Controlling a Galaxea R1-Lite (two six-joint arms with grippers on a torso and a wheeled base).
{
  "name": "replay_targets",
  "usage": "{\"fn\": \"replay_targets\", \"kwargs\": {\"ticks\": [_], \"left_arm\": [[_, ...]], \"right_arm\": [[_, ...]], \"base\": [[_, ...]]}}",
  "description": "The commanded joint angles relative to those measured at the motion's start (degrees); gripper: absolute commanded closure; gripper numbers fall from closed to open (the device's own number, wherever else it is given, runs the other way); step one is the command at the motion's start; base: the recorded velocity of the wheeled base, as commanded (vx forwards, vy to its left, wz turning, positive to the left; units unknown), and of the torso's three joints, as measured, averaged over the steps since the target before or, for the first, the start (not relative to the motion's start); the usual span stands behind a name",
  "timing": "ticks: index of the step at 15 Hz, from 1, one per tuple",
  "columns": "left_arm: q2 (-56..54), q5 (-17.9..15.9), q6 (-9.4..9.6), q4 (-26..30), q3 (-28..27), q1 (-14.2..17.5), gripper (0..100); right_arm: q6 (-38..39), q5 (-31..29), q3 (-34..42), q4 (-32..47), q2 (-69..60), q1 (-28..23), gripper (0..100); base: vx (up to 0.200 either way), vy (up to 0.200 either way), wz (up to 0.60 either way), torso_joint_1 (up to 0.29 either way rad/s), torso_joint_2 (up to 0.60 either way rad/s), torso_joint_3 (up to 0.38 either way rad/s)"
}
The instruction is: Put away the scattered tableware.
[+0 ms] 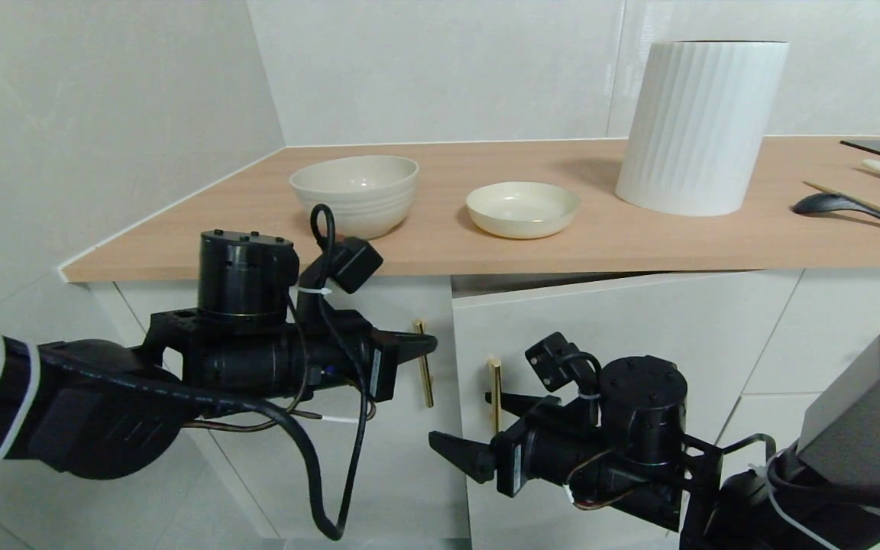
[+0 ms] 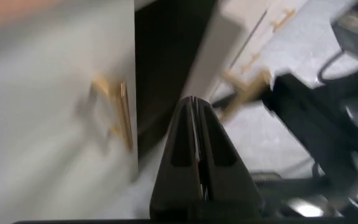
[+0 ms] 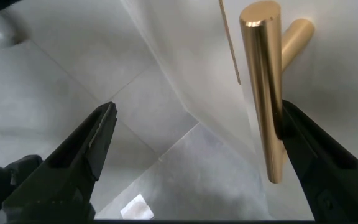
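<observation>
Step, as judged: opening the cupboard. Right door (image 1: 608, 359) sits ajar. Right gripper (image 1: 461, 418) is low before it, fingers spread, brass handle (image 3: 265, 93) between them, unclamped. Next: move the closed left gripper across to the ajar door's edge. Left gripper (image 1: 421, 347) is level beside the left handle (image 1: 425, 374), fingers pressed together. Bowl (image 1: 354, 195) and dish (image 1: 522, 208) wait on the counter (image 1: 638, 237).

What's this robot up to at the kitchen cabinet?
It is at the cabinet doors under the counter. The right gripper is open around the right door's gold handle, and that door stands slightly ajar. The left gripper is shut beside the left door's handle. A bowl and a shallow dish sit on top.
</observation>
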Motion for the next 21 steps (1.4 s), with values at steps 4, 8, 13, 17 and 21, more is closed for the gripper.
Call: {"fn": "replay_targets", "kwargs": {"ticks": [4,8,13,17,21], "left_arm": [[5.4,0.3,-0.04,-0.9,-2.4,-1.3,100],[7.2,0.5,0.05,-1.0,-4.3,-1.3,100],[9.1,0.5,0.05,-3.1,-6.2,-2.3,100],[10.1,0.3,0.05,-3.5,-6.9,-3.0,100],[10.1,0.2,-0.04,-3.7,-7.1,-3.6,100]], "right_arm": [[0.1,0.7,1.6,-2.4,1.0,2.5,0],[0.1,0.8,2.1,-3.2,1.2,2.5,0],[0.1,0.8,2.0,-3.3,1.3,2.4,0],[0.1,0.7,1.8,-3.4,1.8,2.4,0],[0.1,0.4,1.9,-5.5,1.6,0.1,0]], "base": [[0.000,0.000,0.00,0.000,0.00,0.000],[0.000,0.000,0.00,0.000,0.00,0.000],[0.000,0.000,0.00,0.000,0.00,0.000],[0.000,0.000,0.00,0.000,0.00,0.000],[0.000,0.000,0.00,0.000,0.00,0.000]]}}
